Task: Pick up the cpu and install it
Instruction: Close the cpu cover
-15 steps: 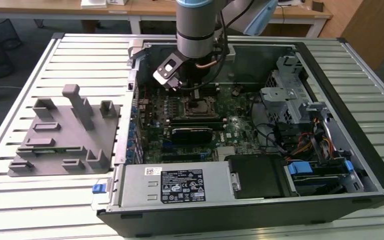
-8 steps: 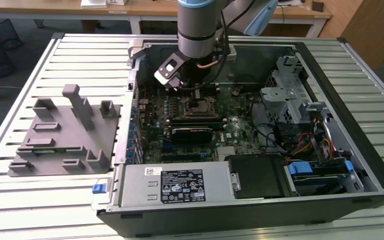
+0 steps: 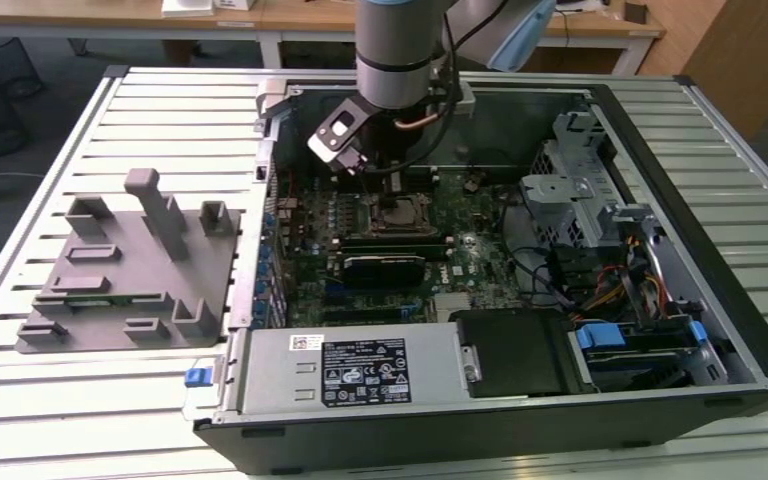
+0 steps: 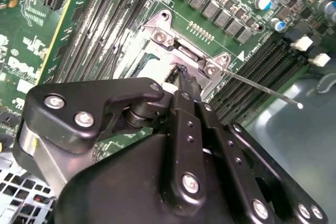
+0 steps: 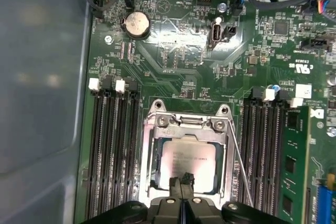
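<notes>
In the exterior view, the gripper (image 3: pixel 387 188) hangs inside the open computer case (image 3: pixel 651 420). It is just above the cpu (image 3: pixel 399 214), which lies in the socket on the motherboard (image 3: pixel 484 270). The grey tray (image 3: pixel 104 300) sits well apart on the slatted table (image 3: pixel 77 410), at the exterior view's left.

In the first wrist view, the cpu (image 5: pixel 189 153) lies flat within the socket frame (image 5: pixel 152 129), with the metal lever (image 5: pixel 239 161) beside it. The gripper (image 5: pixel 182 181) has its fingertips pressed together over one edge of the cpu, gripping nothing; contact cannot be told.

In the second wrist view, the closed fingers (image 4: pixel 186 85) point at the socket frame (image 4: pixel 184 51).
</notes>
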Tool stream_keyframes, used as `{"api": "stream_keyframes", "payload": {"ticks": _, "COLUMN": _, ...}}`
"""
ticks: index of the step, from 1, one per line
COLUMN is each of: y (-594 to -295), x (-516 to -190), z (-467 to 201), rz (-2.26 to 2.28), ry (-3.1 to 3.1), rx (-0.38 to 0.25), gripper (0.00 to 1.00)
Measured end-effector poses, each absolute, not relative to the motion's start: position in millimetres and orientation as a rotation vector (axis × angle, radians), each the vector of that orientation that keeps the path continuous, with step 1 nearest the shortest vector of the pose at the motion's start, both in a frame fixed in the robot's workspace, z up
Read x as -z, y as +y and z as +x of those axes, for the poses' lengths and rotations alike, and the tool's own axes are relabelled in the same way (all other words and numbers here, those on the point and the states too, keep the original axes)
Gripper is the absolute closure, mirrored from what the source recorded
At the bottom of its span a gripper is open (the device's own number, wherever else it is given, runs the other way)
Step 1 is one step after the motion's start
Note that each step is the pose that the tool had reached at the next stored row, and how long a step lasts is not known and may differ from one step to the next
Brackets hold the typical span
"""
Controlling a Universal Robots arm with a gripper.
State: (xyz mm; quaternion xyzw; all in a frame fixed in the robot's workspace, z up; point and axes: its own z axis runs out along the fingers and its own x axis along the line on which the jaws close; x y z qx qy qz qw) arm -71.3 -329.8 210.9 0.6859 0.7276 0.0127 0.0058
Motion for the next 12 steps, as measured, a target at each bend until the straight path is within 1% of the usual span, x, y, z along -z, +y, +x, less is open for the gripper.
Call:
{"api": "stream_keyframes", "payload": {"ticks": 3, "y": -329.8, "x": -216.2, "z": -71.3, "rz": 2.147, "ry": 2.277, "rx": -0.040, "gripper": 0.89}}
{"api": "stream_keyframes", "payload": {"ticks": 12, "y": -330.6, "x": -215.6, "z": -60.6, "rz": 2.147, "ry": 2.278, "rx": -0.040, "gripper": 0.89}}
